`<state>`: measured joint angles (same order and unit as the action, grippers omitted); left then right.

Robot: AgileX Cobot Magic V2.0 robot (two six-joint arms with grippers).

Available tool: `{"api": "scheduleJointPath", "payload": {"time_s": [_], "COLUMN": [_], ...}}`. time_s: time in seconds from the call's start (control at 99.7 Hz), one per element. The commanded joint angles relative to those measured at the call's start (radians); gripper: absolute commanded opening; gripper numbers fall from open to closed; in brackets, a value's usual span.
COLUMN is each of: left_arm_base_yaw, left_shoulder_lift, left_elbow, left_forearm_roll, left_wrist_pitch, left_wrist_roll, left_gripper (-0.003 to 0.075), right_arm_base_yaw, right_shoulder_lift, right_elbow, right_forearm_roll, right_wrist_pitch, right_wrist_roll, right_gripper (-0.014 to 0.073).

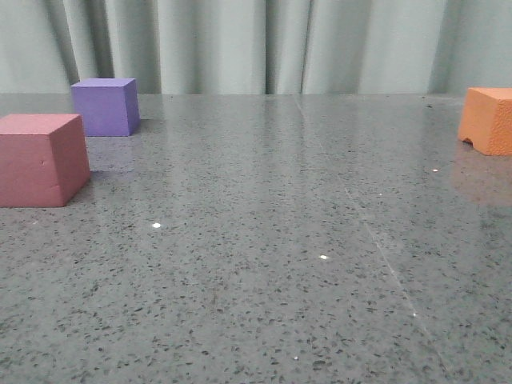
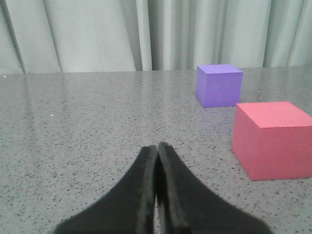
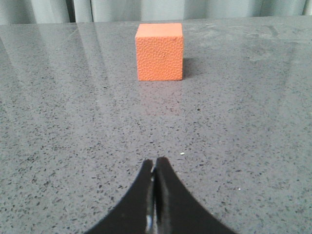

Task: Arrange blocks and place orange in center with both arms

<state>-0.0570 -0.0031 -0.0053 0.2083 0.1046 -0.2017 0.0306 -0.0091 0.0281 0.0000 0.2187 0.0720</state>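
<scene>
pink cube (image 1: 42, 159): far left of the front view, on the table (image 1: 264, 264), untouched
purple cube (image 1: 105, 106): just behind the pink cube, a bit to its right; small gap of table between them, not touching
orange cube (image 1: 488, 120): well apart from the pink cube, at the far right edge of the front view, partly cut off; small notch at its bottom edge
orange cube, right wrist view (image 3: 159, 51): upright, flat face square to the camera, nothing around it
key relation: orange cube lies straight ahead of the right gripper (image 3: 155, 165), lined up with the finger tips, clear table between; no long axis, it's a cube
nearer arm: right, judging by side; left gripper (image 2: 157, 151) faces the pink/purple side
right gripper state: fingers pressed together, holding nothing
left gripper state: fingers pressed together, holding nothing; pink cube (image 2: 274, 139) ahead and off to one side, purple cube (image 2: 219, 85) beyond it
center: gap beside the pink cube looks wide enough for a third cube, probably needs no spreading first
progress: nothing arranged yet, my read
next move needs: right fingers must open before reaching forward to the orange cube
</scene>
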Motion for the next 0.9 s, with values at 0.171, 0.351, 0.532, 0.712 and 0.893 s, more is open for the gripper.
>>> {"api": "scheduleJointPath", "payload": {"time_s": [0.171,0.351,0.532,0.712,0.893], "left_arm_base_yaw": [-0.008,-0.008,-0.008,-0.008,-0.008], "left_shoulder_lift": [-0.033,-0.033,-0.033,-0.033,-0.033], "left_elbow": [0.055,0.055,0.055,0.055,0.055], "left_forearm_roll": [0.000,0.000,0.000,0.000,0.000], "left_wrist_pitch": [-0.085,-0.085,-0.085,-0.085,-0.085], "left_wrist_roll": [-0.006,-0.006,-0.006,-0.006,-0.006], "left_gripper": [-0.0019,-0.0019,-0.0019,-0.0019,-0.0019], "right_arm_base_yaw": [-0.007,-0.007,-0.007,-0.007,-0.007], "right_shoulder_lift": [0.010,0.010,0.010,0.010,0.010], "right_elbow": [-0.015,-0.015,-0.015,-0.015,-0.017], "right_forearm_roll": [0.000,0.000,0.000,0.000,0.000], "right_wrist_pitch": [-0.083,-0.083,-0.097,-0.099,-0.169], "right_wrist_roll": [-0.006,-0.006,-0.006,-0.006,-0.006], "right_gripper": [-0.0067,-0.0067,-0.0067,-0.0067,-0.0067]}}
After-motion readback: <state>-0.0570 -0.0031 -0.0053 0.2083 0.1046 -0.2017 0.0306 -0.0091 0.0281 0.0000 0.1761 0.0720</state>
